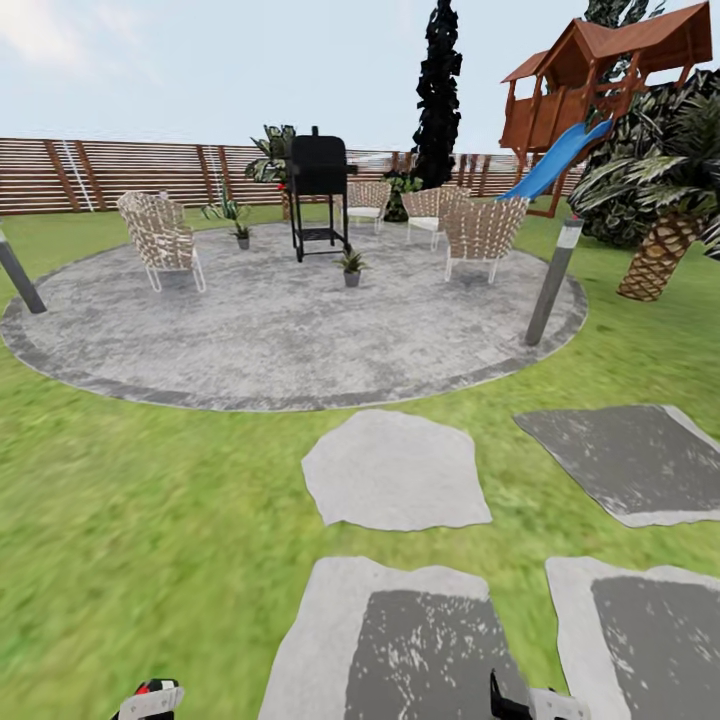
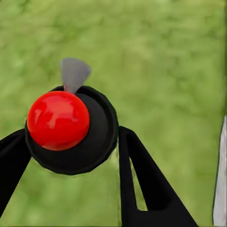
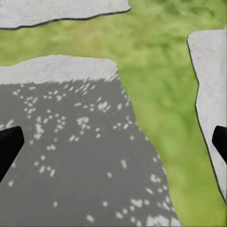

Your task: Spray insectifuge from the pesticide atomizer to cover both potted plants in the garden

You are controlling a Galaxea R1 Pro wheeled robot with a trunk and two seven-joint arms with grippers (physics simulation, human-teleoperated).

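Observation:
My left gripper (image 2: 71,142) is shut on the pesticide atomizer (image 2: 58,120), a dark round bottle with a glossy red top and a grey nozzle, held over grass. In the head view that gripper (image 1: 150,700) sits at the bottom edge with the red top just visible. Far ahead on the round paved patio stand the two potted plants, one (image 1: 242,233) beside the left wicker chair and one (image 1: 351,266) in front of the black grill. My right gripper (image 3: 113,144) is open and empty above a grey stepping stone (image 3: 71,156), and in the head view it (image 1: 530,705) sits low at the bottom edge.
Stepping stones (image 1: 395,470) lead across the lawn to the patio (image 1: 280,330). Wicker chairs (image 1: 160,240), a black grill (image 1: 319,195) and two grey lamp posts (image 1: 553,280) ring it. A palm (image 1: 665,240) and a playhouse with a slide (image 1: 560,155) stand at the right, with the slat fence (image 1: 120,175) behind.

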